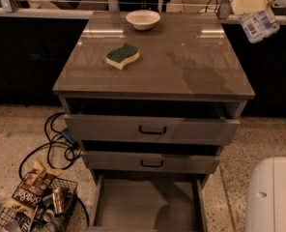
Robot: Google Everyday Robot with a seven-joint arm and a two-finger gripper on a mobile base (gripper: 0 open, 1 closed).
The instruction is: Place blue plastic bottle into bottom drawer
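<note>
Bottle gripped aloft in clenched pincer, at 1 o'clock beyond far right corner of bench, long axis slanting 10 to 4 o'clock. Hung well apart from open drawer down at 6 o'clock; judged a long carry toward 7 o'clock.

I see my gripper at the top right corner of the view, clamped around the blue plastic bottle. The bottle is clear with a whitish, blue-printed label and hangs tilted in the air. Well below and to the left, the bottom drawer stands pulled open, showing its flat grey floor.
</note>
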